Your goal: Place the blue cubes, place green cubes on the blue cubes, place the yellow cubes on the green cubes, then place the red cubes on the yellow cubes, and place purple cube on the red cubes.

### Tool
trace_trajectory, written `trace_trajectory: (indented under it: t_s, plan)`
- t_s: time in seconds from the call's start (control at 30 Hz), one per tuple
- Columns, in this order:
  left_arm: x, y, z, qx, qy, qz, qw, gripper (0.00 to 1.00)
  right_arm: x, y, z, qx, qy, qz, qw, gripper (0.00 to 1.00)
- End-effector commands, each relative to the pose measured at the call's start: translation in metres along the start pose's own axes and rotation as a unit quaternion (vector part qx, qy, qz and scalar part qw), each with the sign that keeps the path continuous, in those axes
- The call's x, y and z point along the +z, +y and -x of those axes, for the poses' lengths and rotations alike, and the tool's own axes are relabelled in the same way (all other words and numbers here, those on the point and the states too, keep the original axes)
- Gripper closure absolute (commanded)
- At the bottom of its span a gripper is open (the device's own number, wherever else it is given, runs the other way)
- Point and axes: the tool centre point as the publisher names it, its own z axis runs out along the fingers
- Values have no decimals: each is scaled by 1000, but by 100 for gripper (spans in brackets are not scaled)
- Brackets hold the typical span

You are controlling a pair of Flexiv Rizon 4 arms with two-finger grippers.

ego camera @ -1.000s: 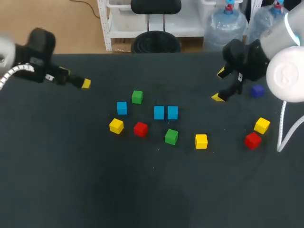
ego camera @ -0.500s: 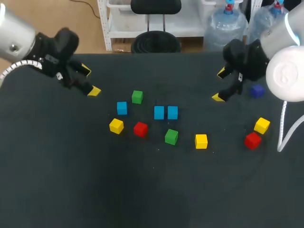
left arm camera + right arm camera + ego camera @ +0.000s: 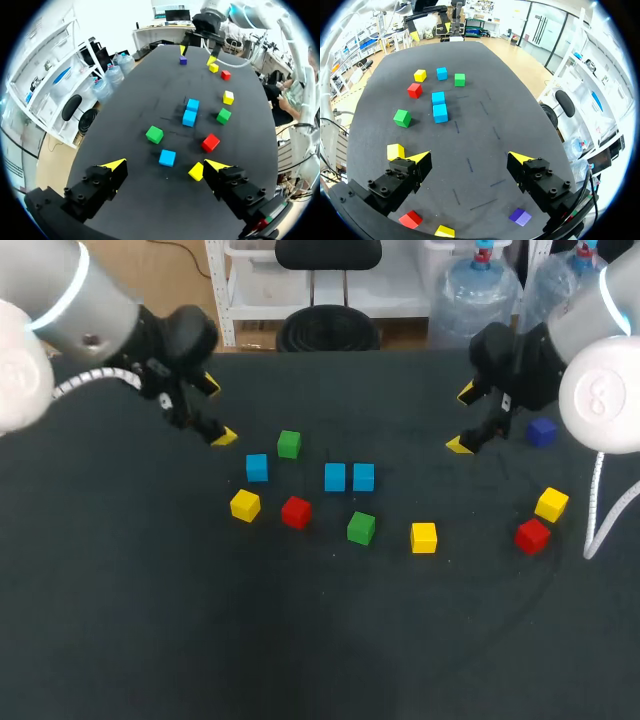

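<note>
1. Left fingers (image 3: 224, 436) apart, empty, near a green cube (image 3: 289, 444)
2. Right fingers (image 3: 460, 445) apart, empty; purple cube (image 3: 541, 431) beside them, red cube (image 3: 410, 219) partly hidden under one
3. Two blue cubes (image 3: 349, 477) sit just apart mid-bench (image 3: 320, 640)

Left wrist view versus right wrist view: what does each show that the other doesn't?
Only the left wrist view has the left arm's jaws up close, standing open. Only the right wrist view has the right arm's jaws up close, also open. Both show all eleven cubes, among them the side-by-side blue pair and the purple cube.
</note>
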Motion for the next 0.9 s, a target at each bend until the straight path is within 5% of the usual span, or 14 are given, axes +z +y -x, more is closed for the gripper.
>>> trace_trajectory:
  t_s: [0.03, 0.47, 0.9]
  plan:
    - [9, -9, 3, 13, 5, 0, 1000, 0, 1, -1, 0, 0, -1, 1, 1000, 0]
    - [34, -23, 4, 75, 25, -42, 996, 0, 1, -1, 0, 0, -1, 1, 1000, 0]
    - [62, -15, -2, 73, 37, -30, 996, 0, 1, -1, 0, 0, -1, 1, 1000, 0]
